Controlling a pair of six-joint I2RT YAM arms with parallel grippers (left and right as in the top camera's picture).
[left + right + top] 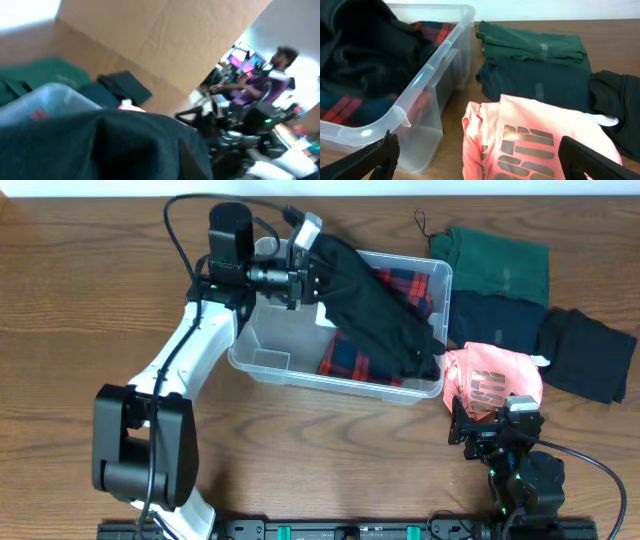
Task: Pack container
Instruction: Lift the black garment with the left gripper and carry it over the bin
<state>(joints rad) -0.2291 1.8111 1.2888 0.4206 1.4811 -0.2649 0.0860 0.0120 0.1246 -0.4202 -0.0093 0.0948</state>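
Clear plastic is showing where the container (262,340) is sitting, directly beneath the left gripper (303,272). That gripper appears to be clamped on a black garment (385,310), which is trailing diagonally across the container toward its near right corner. A red plaid garment (350,365) is lying inside. To finish well, the left arm should be lowering the cloth so that its tail is landing inside the rim rather than spilling over that corner, and only then letting go. Just right of the container, the right gripper (480,167) is hovering with jaws wide apart over a pink garment (540,135), which is probably the next piece.
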